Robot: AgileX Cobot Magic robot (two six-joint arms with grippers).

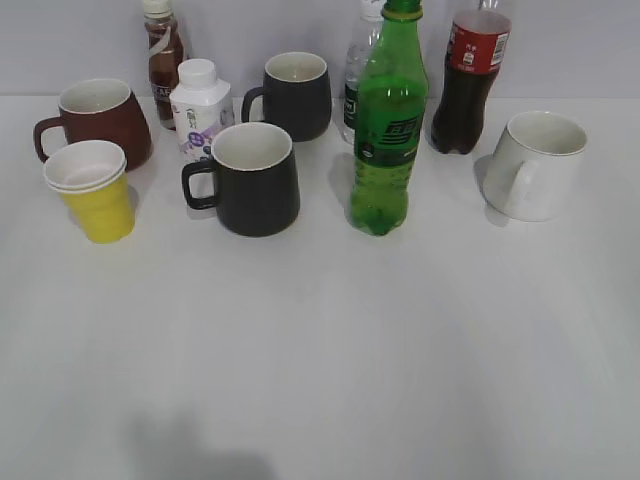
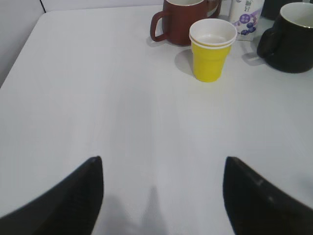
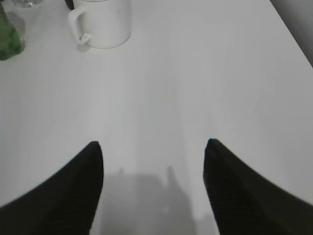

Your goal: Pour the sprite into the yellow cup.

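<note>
The sprite (image 1: 388, 125), a tall green bottle with a green cap and dark label, stands upright in the middle of the white table; its base shows at the top left of the right wrist view (image 3: 9, 41). The yellow cup (image 1: 92, 192) stands at the left, in front of the brown mug; it also shows in the left wrist view (image 2: 211, 50). My left gripper (image 2: 164, 161) is open and empty above bare table, well short of the cup. My right gripper (image 3: 152, 146) is open and empty, well short of the bottle. Neither gripper shows in the exterior view.
A brown mug (image 1: 95, 120), two black mugs (image 1: 250, 180) (image 1: 293, 95), a white mug (image 1: 535, 165), a small white milk bottle (image 1: 200, 108), a cola bottle (image 1: 470, 80), a clear water bottle (image 1: 358, 70) and a brown drink bottle (image 1: 162, 55) stand along the back.
</note>
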